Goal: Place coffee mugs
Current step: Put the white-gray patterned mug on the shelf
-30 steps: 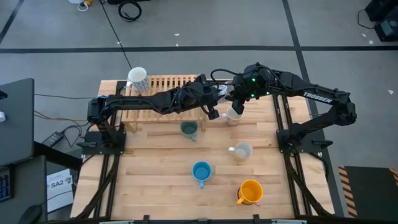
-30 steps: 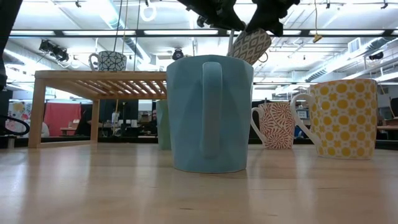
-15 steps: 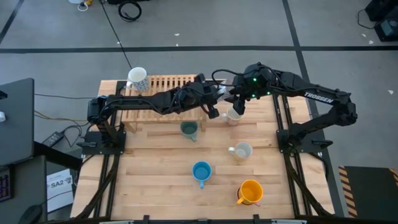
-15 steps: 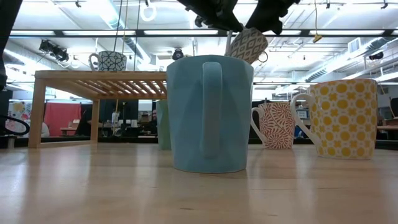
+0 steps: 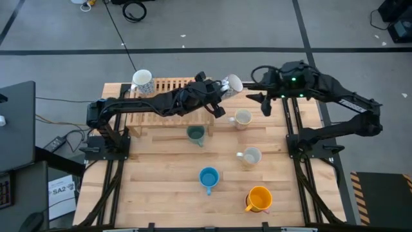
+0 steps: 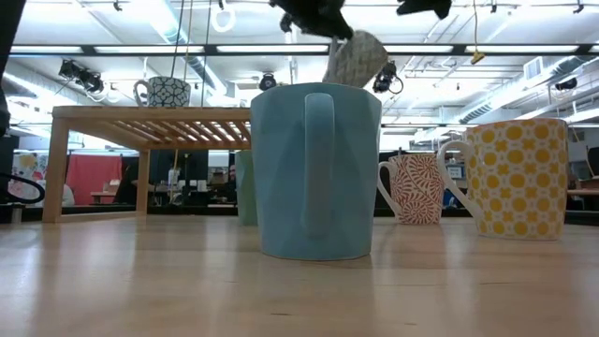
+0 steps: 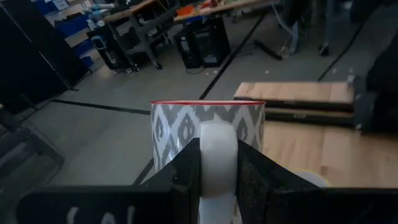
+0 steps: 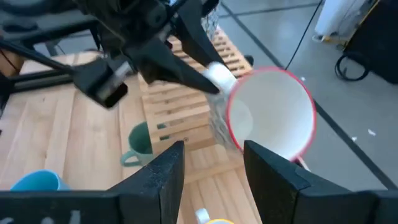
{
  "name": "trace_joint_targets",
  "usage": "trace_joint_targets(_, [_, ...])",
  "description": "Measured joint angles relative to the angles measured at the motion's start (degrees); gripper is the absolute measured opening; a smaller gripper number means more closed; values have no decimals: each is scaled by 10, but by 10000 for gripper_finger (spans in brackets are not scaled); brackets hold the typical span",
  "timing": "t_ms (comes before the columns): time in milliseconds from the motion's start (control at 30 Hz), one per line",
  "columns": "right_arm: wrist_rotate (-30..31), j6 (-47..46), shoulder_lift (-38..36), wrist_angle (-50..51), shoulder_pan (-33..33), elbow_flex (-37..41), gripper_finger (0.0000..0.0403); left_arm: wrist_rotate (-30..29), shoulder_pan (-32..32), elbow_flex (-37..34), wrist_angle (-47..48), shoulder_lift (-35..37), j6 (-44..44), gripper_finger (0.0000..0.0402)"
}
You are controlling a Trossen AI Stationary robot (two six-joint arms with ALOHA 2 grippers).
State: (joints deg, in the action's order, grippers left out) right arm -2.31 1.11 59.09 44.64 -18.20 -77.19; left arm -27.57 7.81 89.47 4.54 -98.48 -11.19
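As left tool (image 5: 219, 93) grips mug (image 5: 232, 84), right tool (image 5: 262, 103) gapes

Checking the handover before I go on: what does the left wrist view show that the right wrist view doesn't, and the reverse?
Only the left wrist view: the left pincer clamping the white handle of the grey patterned mug, and the red rim seen side-on.

Only the right wrist view: the right pincer open and apart from the mug, the mug's white inside, the green mug, the blue mug and the wooden rack.

Both: the same red-rimmed mug held aloft by the left pincer, and the wooden table.
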Motion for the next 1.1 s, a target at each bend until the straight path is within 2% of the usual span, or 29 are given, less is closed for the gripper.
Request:
trace_joint_targets(333, [0, -14, -29, 4, 0, 0, 170, -72, 1, 1, 85, 88, 20, 76])
trace_joint_targets(467, [1, -14, -25, 5, 0, 0, 170, -78, 0, 1, 151, 111, 52, 76])
trace_joint_targets(767, [-2, -14, -12, 6, 0, 0, 170, -147, -8, 1, 251, 127, 95, 76])
trace_joint_targets(1100, [-3, -14, -4, 28, 0, 0, 170, -196, -35, 1, 361, 127, 157, 77])
